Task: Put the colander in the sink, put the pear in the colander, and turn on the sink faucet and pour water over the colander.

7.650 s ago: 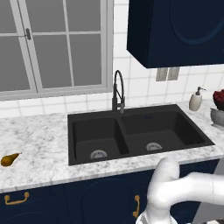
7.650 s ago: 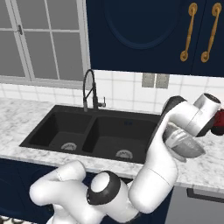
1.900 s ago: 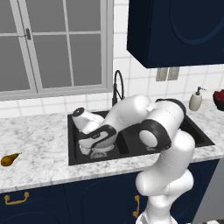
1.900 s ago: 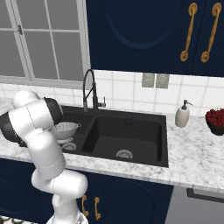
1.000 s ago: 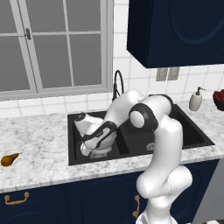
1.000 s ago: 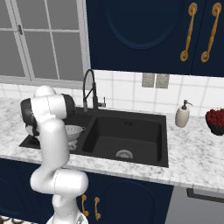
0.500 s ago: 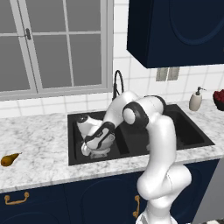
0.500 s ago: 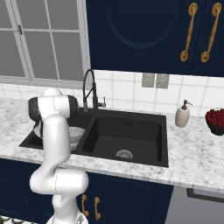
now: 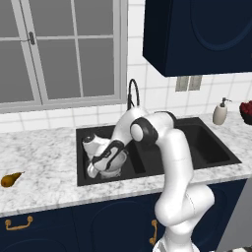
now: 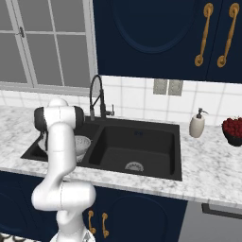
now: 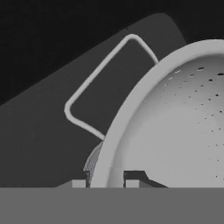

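Observation:
The white perforated colander [image 9: 116, 166] sits low in the left basin of the black sink [image 9: 206, 147]. My gripper [image 9: 101, 160] is down in that basin, shut on the colander's rim. In the hand view my gripper [image 11: 105, 183] has one tip on each side of the colander [image 11: 175, 122] rim, beside its wire side handle. From the right, the colander [image 10: 81, 145] shows behind my arm in the sink [image 10: 142, 146]. The golden-brown pear [image 9: 10, 179] lies on the counter far left. The black gooseneck faucet [image 9: 133, 93] [image 10: 96, 97] stands behind the divider; no water shows.
A white soap dispenser [image 9: 220, 112] [image 10: 196, 124] stands right of the sink. Beside it is a dark bowl of red fruit [image 9: 246, 109] [image 10: 232, 130]. A window is behind the counter and dark cabinets hang above right.
The arm has carried the colander from the right side of the counter into the left basin. Over the last second it has sunk a little lower there.

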Available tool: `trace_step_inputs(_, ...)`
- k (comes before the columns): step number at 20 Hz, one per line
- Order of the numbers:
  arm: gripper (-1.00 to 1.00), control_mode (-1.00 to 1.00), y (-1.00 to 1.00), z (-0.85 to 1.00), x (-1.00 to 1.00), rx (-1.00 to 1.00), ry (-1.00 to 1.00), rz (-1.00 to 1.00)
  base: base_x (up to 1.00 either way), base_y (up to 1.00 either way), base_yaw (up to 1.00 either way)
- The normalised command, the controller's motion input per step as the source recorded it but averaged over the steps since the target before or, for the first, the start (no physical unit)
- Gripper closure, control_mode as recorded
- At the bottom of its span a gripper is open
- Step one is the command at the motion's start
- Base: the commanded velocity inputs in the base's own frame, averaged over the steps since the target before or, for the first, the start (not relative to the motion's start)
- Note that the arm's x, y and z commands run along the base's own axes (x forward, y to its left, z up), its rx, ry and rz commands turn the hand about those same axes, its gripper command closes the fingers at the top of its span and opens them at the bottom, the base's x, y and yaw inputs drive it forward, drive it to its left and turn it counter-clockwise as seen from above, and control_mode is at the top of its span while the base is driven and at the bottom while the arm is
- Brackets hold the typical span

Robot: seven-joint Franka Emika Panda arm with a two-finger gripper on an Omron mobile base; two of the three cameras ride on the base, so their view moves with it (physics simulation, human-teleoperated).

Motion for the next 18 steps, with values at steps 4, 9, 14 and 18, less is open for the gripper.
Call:
trace_step_inputs(4,1.00,-1.00,-0.03,-0.28,0.21,0.00,0.00,0.00,0.00,0.00,0.00)
trace_step_inputs(9,1.00,-1.00,-0.27,-0.10,-0.01,0.00,0.00,-0.05,0.00,0.00,0.00)
trace_step_inputs(14,1.00,-1.00,-0.44,0.00,-0.24,0.00,0.00,-0.09,0.00,0.00,0.00)
trace_step_inputs(18,1.00,-1.00,-0.34,0.00,-0.22,0.00,-0.01,-0.09,0.00,0.00,0.00)
